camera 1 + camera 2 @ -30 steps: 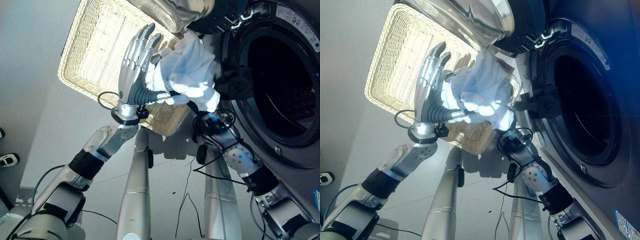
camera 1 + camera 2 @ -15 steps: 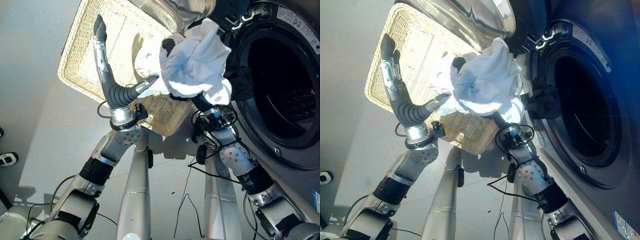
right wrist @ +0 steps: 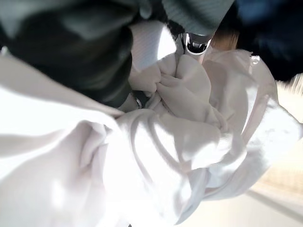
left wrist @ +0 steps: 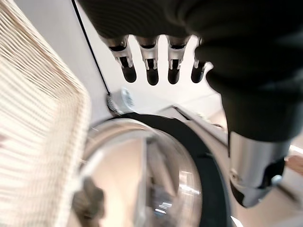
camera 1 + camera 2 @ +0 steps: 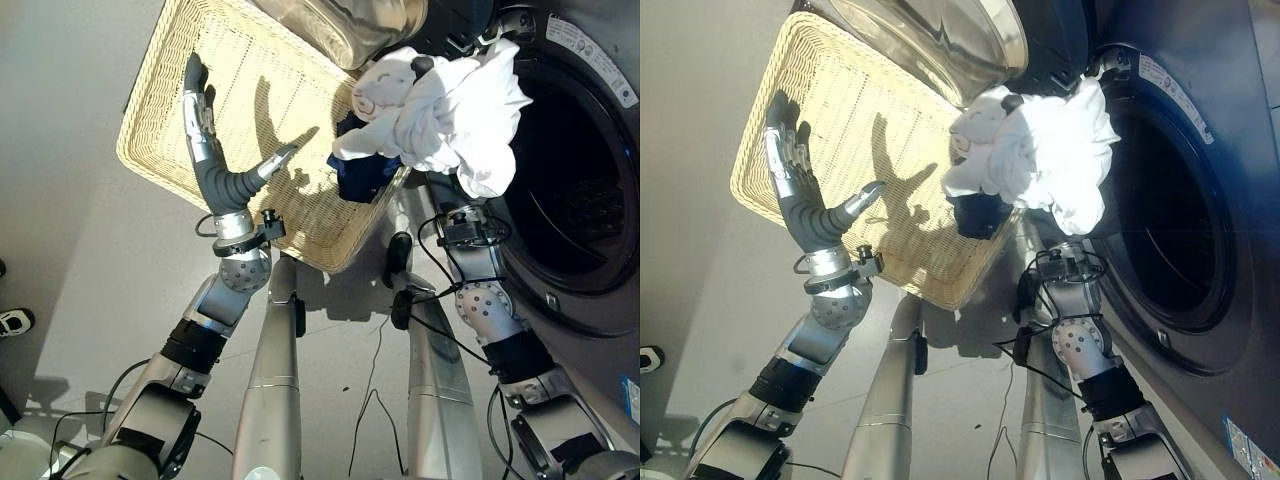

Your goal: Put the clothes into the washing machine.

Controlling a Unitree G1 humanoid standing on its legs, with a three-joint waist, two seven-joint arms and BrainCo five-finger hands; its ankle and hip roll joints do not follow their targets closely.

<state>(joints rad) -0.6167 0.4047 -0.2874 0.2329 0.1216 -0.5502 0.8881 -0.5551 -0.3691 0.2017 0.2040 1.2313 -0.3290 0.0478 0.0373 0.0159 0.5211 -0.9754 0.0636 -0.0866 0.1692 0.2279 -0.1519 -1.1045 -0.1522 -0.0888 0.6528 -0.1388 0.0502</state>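
Observation:
My right hand [image 5: 422,66] is shut on a bundled white garment [image 5: 440,110] and holds it up at the left rim of the washing machine's round opening [image 5: 590,170]. In the right wrist view its fingers [image 3: 193,43] curl into the white folds [image 3: 180,142]. A dark blue cloth [image 5: 362,172] shows just under the bundle at the wicker basket's edge; I cannot tell whether it hangs from the bundle or lies in the basket. My left hand [image 5: 203,140] stands open above the basket [image 5: 140,160], fingers [image 4: 151,71] straight, apart from the cloth.
The washer's glass door [image 5: 340,25] swings open over the basket's far corner, close to the bundle. The dark drum is deep behind the opening. Grey floor [image 5: 70,250] lies left of the basket.
The right hand has carried the white bundle to the right, up to the washer's opening. The left hand stays spread over the basket. The dark blue cloth now shows.

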